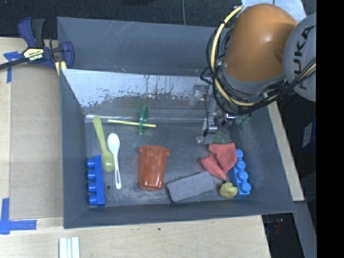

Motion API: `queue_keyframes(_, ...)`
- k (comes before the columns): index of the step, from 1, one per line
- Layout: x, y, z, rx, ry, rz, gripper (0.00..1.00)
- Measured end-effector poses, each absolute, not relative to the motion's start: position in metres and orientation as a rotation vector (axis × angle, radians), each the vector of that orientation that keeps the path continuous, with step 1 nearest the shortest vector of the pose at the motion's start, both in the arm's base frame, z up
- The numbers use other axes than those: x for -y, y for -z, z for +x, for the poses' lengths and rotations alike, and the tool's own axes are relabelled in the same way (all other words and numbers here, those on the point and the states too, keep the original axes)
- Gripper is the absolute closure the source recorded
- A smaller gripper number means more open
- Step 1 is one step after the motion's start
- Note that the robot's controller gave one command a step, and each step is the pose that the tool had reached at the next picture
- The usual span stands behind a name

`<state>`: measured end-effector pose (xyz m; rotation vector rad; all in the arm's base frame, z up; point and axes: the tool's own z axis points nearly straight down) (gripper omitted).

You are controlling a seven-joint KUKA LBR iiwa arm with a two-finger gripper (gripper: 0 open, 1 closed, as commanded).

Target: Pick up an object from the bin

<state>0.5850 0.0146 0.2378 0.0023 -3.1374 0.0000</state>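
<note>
Orange dome cover (258,36); yellow, black cables (215,55) looped; grey arm (303,42), lettering probably KUKA.

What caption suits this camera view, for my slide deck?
KUKA gripper hovers near a crumpled red cloth, right side of the bin.

The grey metal bin (75,160) has everything lying on its floor. At eight o'clock a blue studded block (95,180) lies beside a yellow-green spoon (102,144) and a white spoon (114,157). At eleven o'clock a yellow stick (124,123) is crossed by a green one (143,117). At six o'clock are an orange cup (152,167) and a grey slab (192,187). At four o'clock a red cloth (221,160) lies against a second blue block (242,176), with a small yellow-green lump (228,190) beside them.
</note>
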Motion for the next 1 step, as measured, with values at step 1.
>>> queue_keyframes(1,-0.014,-0.2416,0.5857,3.146,0.0,0.0,0.0)
